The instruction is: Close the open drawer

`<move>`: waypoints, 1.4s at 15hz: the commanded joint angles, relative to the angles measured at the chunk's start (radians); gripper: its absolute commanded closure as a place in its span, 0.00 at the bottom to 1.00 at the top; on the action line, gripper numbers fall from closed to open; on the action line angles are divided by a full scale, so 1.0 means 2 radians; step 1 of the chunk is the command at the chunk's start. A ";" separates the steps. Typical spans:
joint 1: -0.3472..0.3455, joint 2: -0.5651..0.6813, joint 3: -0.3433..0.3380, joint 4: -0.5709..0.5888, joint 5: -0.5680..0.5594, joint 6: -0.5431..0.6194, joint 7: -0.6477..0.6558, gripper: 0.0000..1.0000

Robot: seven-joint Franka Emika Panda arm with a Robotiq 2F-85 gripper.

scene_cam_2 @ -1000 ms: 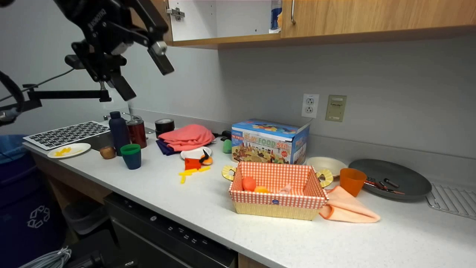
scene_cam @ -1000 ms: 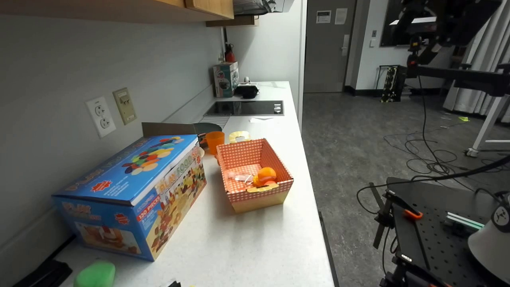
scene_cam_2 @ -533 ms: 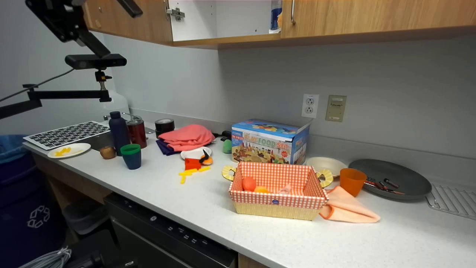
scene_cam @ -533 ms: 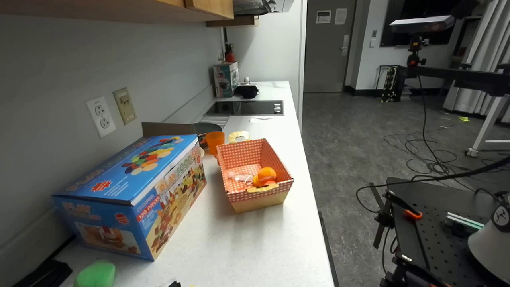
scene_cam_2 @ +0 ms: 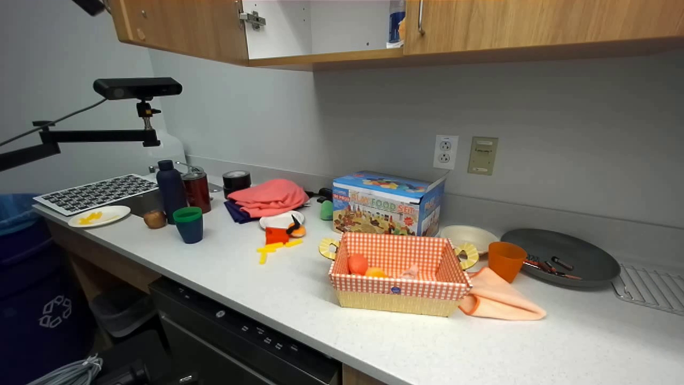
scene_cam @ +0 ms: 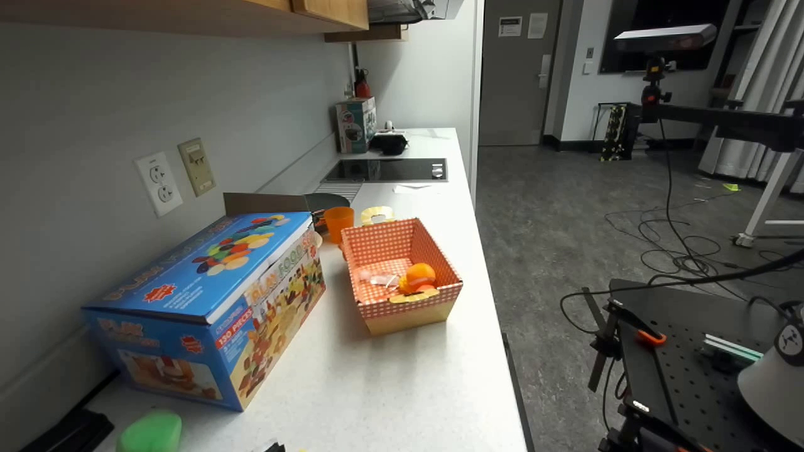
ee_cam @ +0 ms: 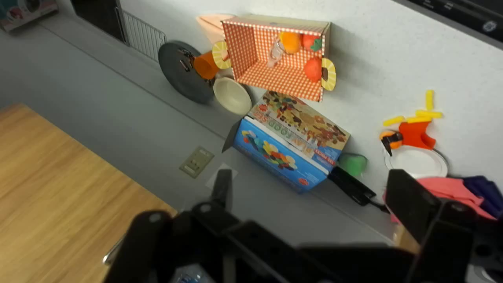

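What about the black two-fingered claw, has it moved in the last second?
Yes. The claw has moved up and left, past the black bar-shaped camera in an exterior view.

Hand in the wrist view, black fingers parted widely. One fingertip (cropped by the frame) appears at upper left in an exterior view; the arm's white base stands at right in an exterior view.
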 commanded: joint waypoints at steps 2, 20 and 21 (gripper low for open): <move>0.038 -0.019 -0.014 0.014 0.031 0.031 -0.012 0.00; -0.028 0.008 -0.085 -0.077 0.036 0.381 0.016 0.00; -0.052 0.016 -0.084 -0.082 0.032 0.397 0.025 0.00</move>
